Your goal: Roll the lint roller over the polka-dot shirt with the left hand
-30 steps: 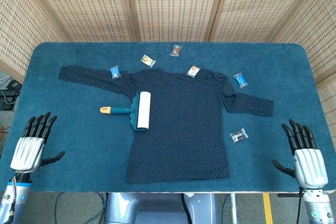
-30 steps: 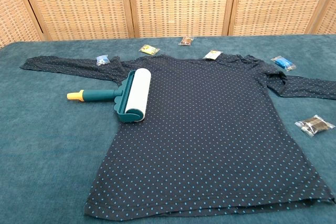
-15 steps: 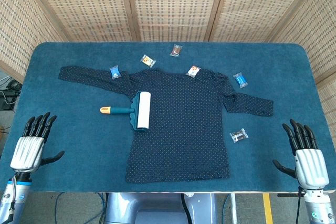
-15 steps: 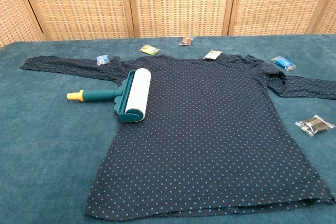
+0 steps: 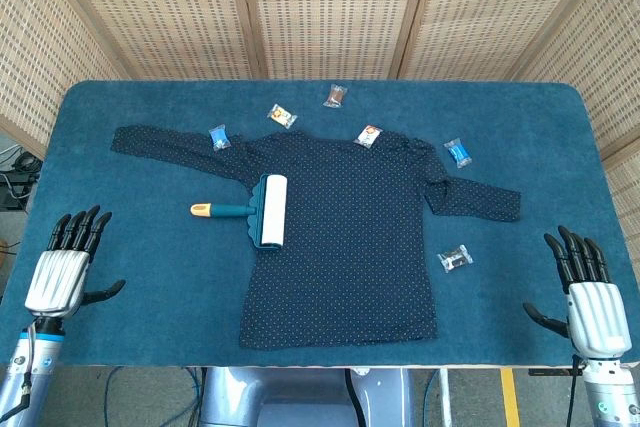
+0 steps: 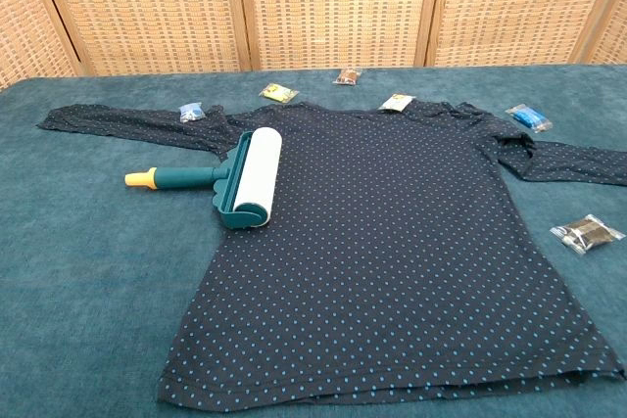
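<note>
The lint roller [image 5: 262, 210], handle pointing toward the desk's left edge, lies ahead-right of the empty, spread-fingered left hand [image 5: 62, 272], the nearer one.

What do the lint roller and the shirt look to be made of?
Lint roller: likely plastic, smooth teal frame and handle, orange tip, matte white drum that looks like paper sheets. Polka-dot shirt: soft thin fabric, probably knit; it lies limp with slight wrinkles.

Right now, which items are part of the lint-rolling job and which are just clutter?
Job:
lint roller, head on the polka-dot shirt's edge
left hand, open, apart from the roller

Clutter:
six small wrapped packets around the shirt, e.g. blue one
right hand, open at the table edge
</note>
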Controlling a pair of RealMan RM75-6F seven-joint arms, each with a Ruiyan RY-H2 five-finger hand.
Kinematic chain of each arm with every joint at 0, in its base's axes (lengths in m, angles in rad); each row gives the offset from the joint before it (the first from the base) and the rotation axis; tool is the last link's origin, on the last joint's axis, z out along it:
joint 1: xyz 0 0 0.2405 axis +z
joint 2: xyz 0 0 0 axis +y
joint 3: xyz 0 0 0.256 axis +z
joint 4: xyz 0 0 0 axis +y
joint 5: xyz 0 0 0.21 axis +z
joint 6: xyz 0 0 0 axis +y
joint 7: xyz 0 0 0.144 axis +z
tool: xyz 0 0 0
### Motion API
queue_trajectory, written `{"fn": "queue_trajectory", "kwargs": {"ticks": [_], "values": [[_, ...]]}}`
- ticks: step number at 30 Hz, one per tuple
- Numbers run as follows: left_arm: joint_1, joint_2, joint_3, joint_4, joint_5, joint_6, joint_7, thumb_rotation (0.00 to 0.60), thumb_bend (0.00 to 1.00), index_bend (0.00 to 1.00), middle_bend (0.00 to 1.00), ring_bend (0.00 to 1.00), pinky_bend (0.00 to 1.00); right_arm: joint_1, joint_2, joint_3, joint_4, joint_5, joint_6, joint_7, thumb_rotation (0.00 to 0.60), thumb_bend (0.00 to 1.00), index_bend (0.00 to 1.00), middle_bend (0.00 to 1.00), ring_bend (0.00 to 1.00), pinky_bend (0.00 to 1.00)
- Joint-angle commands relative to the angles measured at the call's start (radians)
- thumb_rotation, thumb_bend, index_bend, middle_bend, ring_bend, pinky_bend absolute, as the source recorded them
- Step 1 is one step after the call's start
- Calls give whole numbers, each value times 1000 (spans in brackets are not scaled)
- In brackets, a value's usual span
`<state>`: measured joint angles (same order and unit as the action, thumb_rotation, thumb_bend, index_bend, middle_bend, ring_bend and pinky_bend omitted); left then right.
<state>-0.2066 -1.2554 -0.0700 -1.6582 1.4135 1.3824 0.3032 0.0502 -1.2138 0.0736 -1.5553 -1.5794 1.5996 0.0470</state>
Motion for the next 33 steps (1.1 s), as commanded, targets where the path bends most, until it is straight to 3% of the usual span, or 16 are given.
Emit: {"fn": "queue_trajectory", "kwargs": {"ticks": [1,4,7,8,13,18,27,33], "values": [[-51,19,-48,-31,-53,-55,63,600,191,0,130,199,294,1,0,1,1,2,-3,3,600,168,17,0,0,0],[-104,23,-90,-40,-92,-111,88,600,202,0,464,477,505,2,2,2,2,8,-8,9,600,168,25,0,0,0],[-173,40,-127,-50,-177,-222,120,600,209,9,647,609,598,3,4,4,4,16,-14,18,600,168,33,0,0,0],[-241,45,-161,-30,-244,-317,154,600,209,25,692,642,619,3,4,6,6,22,-16,26,600,168,33,0,0,0],[-366,50,-200,-7,-460,-479,244,600,223,213,820,739,678,7,3,7,14,30,-28,32,600,168,33,0,0,0],[-484,19,-198,33,-630,-530,356,600,234,343,849,762,695,12,-4,13,32,49,-47,40,600,167,37,0,0,0],[-672,-80,-149,127,-866,-542,528,600,240,344,850,763,695,15,-6,31,60,86,-60,72,600,167,38,0,0,0],[-758,-158,-105,202,-939,-531,602,600,240,360,850,763,695,16,-6,37,73,98,-68,88,600,168,37,0,0,0]]}}
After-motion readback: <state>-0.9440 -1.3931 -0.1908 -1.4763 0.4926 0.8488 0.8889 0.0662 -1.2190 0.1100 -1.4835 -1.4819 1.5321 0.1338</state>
